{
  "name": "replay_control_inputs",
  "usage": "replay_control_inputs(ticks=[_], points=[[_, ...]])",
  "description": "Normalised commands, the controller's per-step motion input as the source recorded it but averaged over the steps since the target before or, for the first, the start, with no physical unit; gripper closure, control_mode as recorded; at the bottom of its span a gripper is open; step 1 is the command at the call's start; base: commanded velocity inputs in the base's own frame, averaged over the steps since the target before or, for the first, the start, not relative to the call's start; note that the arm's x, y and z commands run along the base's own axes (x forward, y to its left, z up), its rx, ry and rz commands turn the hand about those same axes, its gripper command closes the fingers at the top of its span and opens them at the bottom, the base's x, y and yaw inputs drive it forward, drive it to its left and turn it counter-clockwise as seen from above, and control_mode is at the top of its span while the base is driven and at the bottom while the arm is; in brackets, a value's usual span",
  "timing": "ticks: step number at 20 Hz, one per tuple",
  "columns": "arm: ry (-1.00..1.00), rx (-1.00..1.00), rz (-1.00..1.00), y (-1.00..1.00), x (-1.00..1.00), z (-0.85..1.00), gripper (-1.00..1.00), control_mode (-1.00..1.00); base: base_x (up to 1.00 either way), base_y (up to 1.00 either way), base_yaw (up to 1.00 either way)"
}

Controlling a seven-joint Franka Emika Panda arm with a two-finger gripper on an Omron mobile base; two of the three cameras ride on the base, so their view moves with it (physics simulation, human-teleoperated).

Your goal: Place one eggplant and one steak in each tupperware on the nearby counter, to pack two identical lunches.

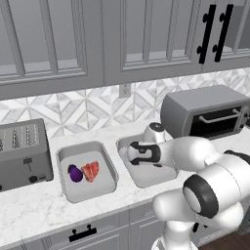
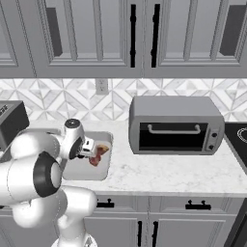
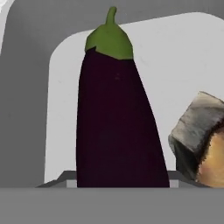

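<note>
Two light-grey tupperware tubs stand side by side on the white counter (image 1: 29, 210). The left tupperware (image 1: 93, 191) holds a purple eggplant (image 1: 75, 173) and a red steak (image 1: 91, 171). My gripper (image 1: 132, 155) hangs low over the right tupperware (image 1: 146, 179), shut on a second eggplant (image 3: 118, 122), which rises close before the hand camera with its green stem pointing away. A steak (image 3: 203, 140) lies on the tub floor beside it. The right base view shows the gripper (image 2: 90, 148) just above that steak (image 2: 99, 155). The eggplant hides the fingertips.
A grey slotted toaster (image 1: 22, 154) stands left of the tubs. A toaster oven (image 1: 205, 112) sits right of them against the tiled wall. Grey wall cabinets hang overhead. A dark stovetop edge (image 2: 239, 135) shows at the far right.
</note>
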Motion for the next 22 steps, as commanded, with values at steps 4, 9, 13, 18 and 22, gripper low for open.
replay_control_inputs(ticks=[4, 9, 13, 18, 22], points=[[0.04, 0.00, 0.00, 0.01, 0.00, -0.26, -1.00, -1.00, 0.00, 0.00, 0.00], [-0.03, 0.00, -0.01, 0.00, -0.32, 0.10, -1.00, -1.00, 0.00, 0.00, 0.00], [-0.12, 0.00, -0.04, 0.00, -0.75, 0.54, -1.00, -1.00, 0.00, 0.00, 0.00], [-0.18, 0.00, -0.07, 0.00, -0.88, 0.84, -1.00, -1.00, 0.00, 0.00, 0.00], [-0.36, 0.00, -0.07, 0.00, -1.00, 0.80, -1.00, -1.00, 0.00, 0.00, 0.00]])
